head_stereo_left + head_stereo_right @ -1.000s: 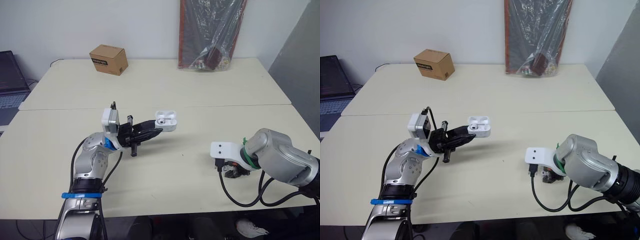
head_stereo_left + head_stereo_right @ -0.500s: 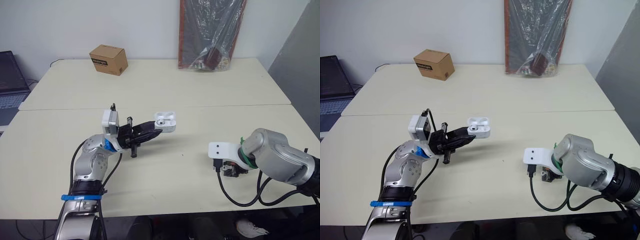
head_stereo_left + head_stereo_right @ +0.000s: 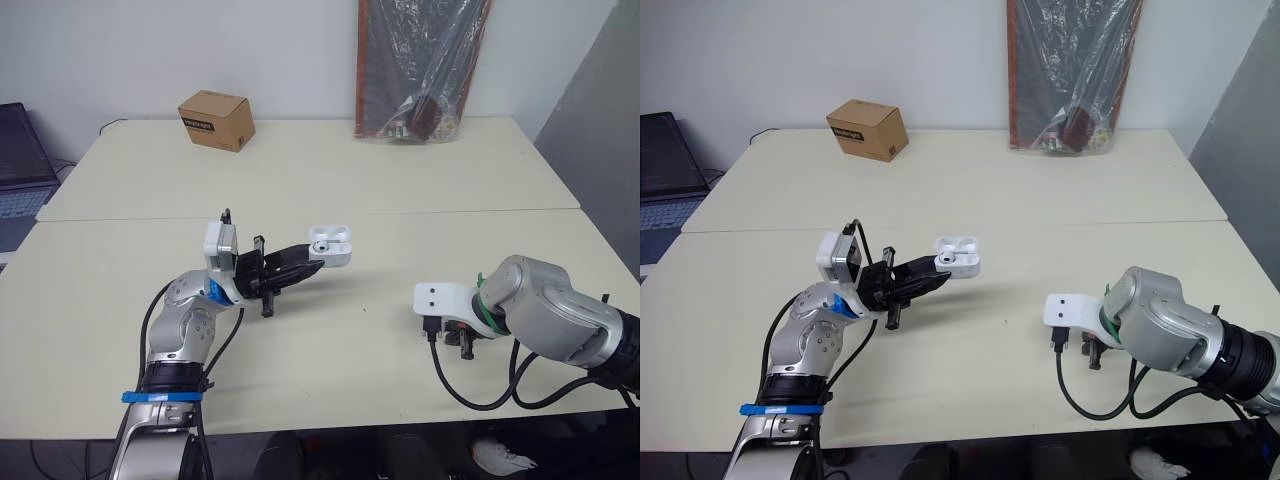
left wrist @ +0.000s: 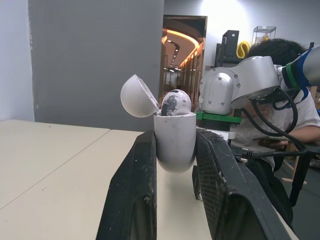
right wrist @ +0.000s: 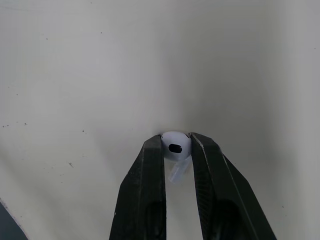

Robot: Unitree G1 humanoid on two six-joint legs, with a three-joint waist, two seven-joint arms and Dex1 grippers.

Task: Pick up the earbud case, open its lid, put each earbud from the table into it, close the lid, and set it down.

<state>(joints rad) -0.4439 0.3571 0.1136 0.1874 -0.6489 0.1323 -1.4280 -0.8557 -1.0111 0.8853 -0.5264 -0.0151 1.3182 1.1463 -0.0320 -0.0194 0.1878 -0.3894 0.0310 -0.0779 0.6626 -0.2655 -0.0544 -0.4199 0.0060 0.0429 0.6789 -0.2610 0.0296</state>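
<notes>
In the head view, the left hand [image 3: 312, 258] gripped the small white plastic earbud case [image 3: 331, 243], lid open, held above the pale cream bench [image 3: 350, 180]. The left wrist view showed one white earbud [image 4: 175, 102] seated inside it. In the right wrist view, the right hand [image 5: 176, 141] pinched a second white earbud [image 5: 175, 148] over the bench.

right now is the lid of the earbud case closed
No, the earbud case gripped in the left end effector has its lid swung open, with one earbud seated inside.
</notes>
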